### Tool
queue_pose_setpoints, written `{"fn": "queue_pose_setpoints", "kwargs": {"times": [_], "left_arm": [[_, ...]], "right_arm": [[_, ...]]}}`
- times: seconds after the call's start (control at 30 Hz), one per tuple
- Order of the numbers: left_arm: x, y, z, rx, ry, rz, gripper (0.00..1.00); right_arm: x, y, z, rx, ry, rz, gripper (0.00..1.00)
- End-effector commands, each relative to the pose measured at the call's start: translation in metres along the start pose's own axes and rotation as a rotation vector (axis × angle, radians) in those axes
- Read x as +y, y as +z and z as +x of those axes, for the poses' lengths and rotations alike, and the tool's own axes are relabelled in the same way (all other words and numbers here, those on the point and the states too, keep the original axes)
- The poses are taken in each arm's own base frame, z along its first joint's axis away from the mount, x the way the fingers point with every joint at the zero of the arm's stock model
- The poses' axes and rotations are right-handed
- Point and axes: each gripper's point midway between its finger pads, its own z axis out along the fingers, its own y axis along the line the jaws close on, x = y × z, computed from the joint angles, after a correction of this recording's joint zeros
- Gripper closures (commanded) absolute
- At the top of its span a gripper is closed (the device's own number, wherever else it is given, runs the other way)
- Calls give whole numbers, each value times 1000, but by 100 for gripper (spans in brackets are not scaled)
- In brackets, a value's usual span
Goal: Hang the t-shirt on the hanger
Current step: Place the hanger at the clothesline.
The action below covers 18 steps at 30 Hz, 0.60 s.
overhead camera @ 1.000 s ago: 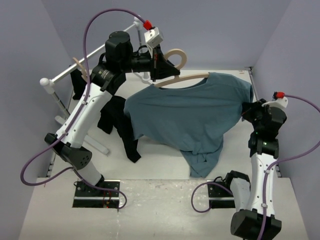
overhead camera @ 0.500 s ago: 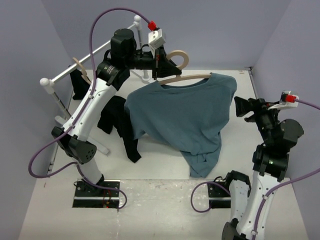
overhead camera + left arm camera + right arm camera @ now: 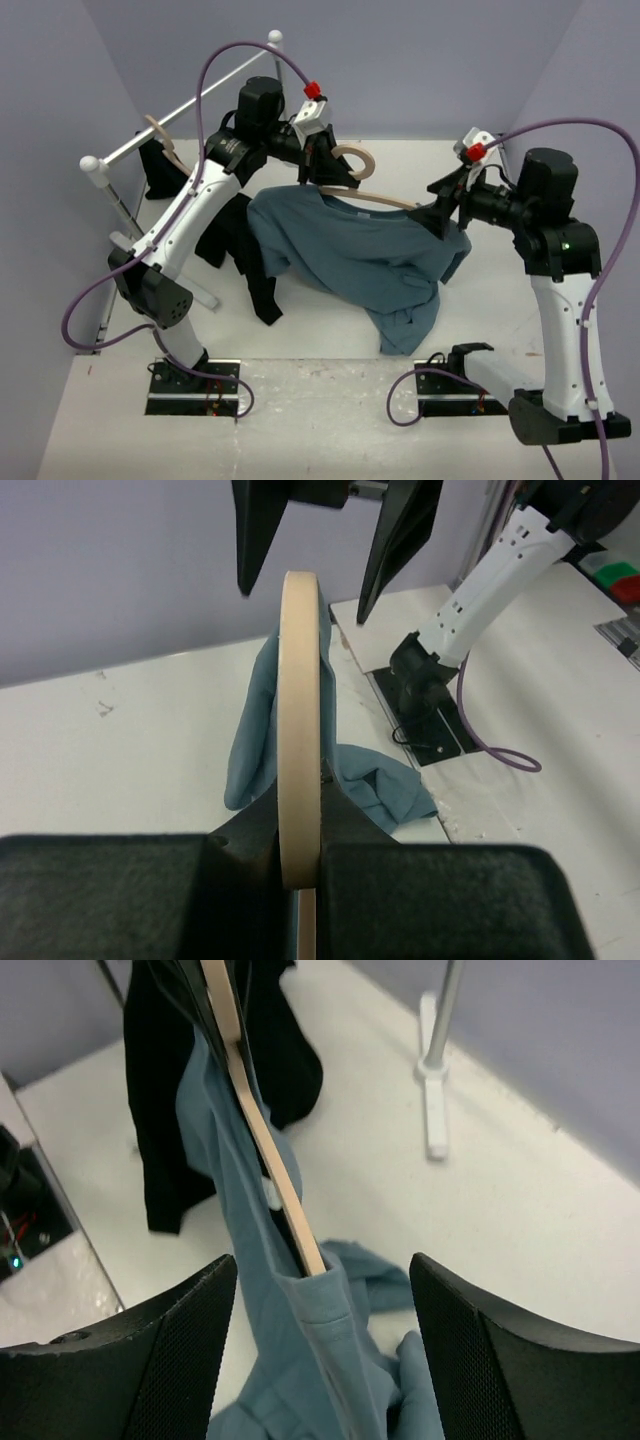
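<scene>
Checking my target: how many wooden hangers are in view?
2. One pale tan wooden hanger in the left tool, partly inside the blue-teal cotton t-shirt; a second tan hanger on the white rail, wearing the black garment.

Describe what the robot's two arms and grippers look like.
Both the left arm and right arm have white shells with black joints. A purple cable loops along each, ending at a red plug. The left gripper and right gripper are black; the right one's fingers look finely dimpled.
</scene>
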Motion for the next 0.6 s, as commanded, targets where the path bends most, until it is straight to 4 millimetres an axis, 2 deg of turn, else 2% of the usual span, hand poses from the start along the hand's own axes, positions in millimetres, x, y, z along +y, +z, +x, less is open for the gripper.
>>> {"fn": "queue_pose_setpoints", "kwargs": {"times": [0.0,0.17,0.27,0.3,0.37,0.4,0.47,0.53,0.57], "left_arm": [[-26,-6,-29,-35,115,56,100],[-31,-5,-30,-44,109,94,100],[-36,-6,-31,-53,118,122,100],[-38,-6,-32,-59,128,131,100],[-44,-6,-34,-72,125,145,100],[-50,-8,-36,-74,51,154,100],[-56,-9,-47,-98,165,161,100],[-46,-7,-49,-112,112,122,100],[-35,-8,-64,-137,145,65,74]], "right_arm": [[8,3,43,160,-26,-30,33],[17,3,36,131,-31,-74,56],[17,7,33,125,-29,-93,66],[17,8,32,123,-28,-94,72],[18,9,29,114,-31,-100,99],[17,9,27,111,-28,-93,100],[17,6,23,93,-41,-80,100],[18,2,14,57,-60,-57,100],[17,0,11,34,-67,-39,100]]}}
